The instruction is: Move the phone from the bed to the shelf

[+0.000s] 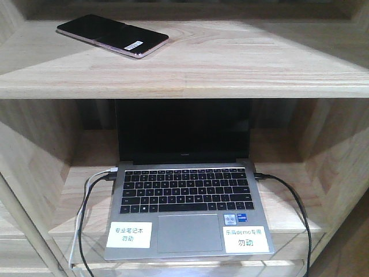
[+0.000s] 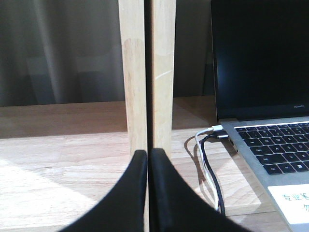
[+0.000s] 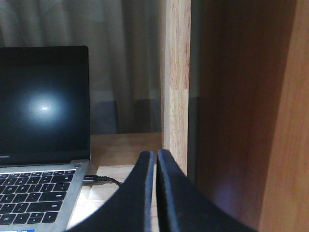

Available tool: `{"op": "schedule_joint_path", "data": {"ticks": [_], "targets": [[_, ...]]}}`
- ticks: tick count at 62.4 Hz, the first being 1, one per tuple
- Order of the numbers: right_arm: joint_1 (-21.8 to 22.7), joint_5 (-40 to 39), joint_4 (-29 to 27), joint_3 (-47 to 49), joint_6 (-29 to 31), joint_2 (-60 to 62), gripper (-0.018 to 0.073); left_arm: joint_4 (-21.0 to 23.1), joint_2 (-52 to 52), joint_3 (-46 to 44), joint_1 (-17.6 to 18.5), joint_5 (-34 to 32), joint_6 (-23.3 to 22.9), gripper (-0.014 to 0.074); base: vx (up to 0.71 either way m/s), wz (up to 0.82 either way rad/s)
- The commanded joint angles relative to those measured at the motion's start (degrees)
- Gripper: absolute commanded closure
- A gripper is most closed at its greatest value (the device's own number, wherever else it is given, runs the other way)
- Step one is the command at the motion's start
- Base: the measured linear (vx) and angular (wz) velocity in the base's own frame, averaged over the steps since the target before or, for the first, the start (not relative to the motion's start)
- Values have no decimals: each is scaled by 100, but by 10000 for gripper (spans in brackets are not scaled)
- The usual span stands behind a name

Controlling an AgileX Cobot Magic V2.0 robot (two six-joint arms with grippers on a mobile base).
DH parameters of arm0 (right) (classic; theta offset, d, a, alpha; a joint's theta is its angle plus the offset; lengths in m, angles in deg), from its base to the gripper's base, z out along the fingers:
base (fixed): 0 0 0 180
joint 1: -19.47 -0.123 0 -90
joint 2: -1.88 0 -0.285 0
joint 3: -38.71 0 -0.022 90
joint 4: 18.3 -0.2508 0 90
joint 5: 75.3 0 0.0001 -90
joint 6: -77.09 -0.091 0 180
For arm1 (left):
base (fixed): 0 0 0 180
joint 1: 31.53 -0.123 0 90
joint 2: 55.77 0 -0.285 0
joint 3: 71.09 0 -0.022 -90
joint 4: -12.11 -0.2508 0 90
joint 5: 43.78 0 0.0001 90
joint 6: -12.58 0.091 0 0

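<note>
The phone (image 1: 112, 35), glossy black with a pinkish-gold rim and a white barcode sticker, lies flat on the upper board of the light wood shelf (image 1: 230, 63), toward its left. No gripper touches it. My left gripper (image 2: 148, 153) is shut with nothing between its black fingers; it faces a pale upright panel (image 2: 147, 72) at the lower shelf level. My right gripper (image 3: 156, 153) is also shut and empty, near the right upright panel (image 3: 176, 82). The bed is out of view.
An open grey laptop (image 1: 187, 202) with a dark screen sits on the lower board, with black and white cables (image 1: 86, 213) plugged in at its left and a black cable (image 1: 294, 202) at its right. White labels are stuck on its palm rest.
</note>
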Motion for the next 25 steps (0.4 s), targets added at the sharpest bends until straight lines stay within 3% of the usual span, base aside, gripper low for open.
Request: {"op": "schedule_joint_path", "data": {"ticks": [1, 25], "targets": [[19, -403, 85, -47, 41, 29, 564, 55, -34, 9, -4, -417, -22, 596, 0, 0], [19, -403, 85, -47, 41, 29, 564, 55, -34, 9, -4, -417, -22, 596, 0, 0]]}}
